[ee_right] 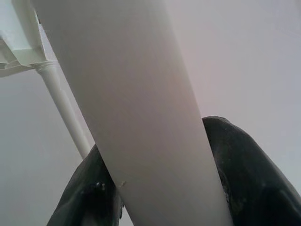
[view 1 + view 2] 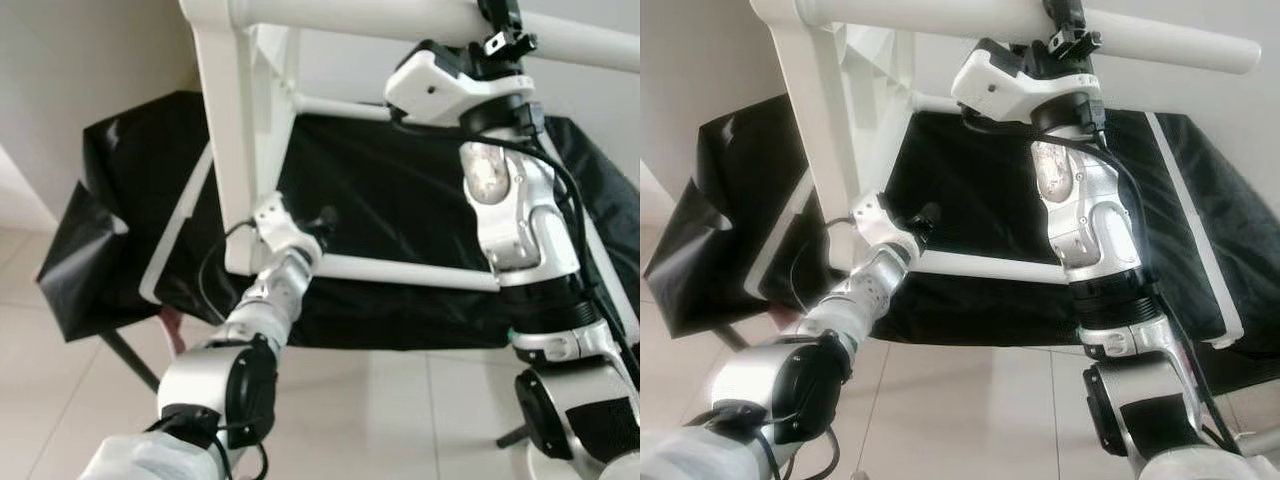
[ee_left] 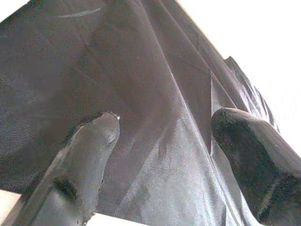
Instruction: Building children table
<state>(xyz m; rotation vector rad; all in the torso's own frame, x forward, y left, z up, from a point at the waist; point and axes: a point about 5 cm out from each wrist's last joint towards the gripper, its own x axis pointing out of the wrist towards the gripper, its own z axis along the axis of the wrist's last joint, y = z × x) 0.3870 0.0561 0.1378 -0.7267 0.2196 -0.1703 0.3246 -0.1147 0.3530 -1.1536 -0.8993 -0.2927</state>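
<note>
The white children's table frame (image 2: 225, 150) stands tilted on a black-covered surface. Its thick round white leg (image 2: 400, 20) runs across the top of the eye views. My right gripper (image 2: 505, 30) is raised and shut on that leg; the right wrist view has the leg (image 1: 136, 117) wedged between both black fingers (image 1: 249, 165). My left gripper (image 2: 325, 222) reaches in low, beside the flat upright panel and just above the thin lower rail (image 2: 400, 272). It (image 3: 164, 141) is open, with only black cloth (image 3: 141, 70) behind the gap.
Black sheeting (image 2: 420, 200) drapes a low table, hanging off its left side (image 2: 90, 250). Pale tiled floor (image 2: 400, 400) lies in front. A light wall (image 2: 80, 60) rises at the left and behind. A thin dark leg (image 2: 130, 360) slants down under the sheeting.
</note>
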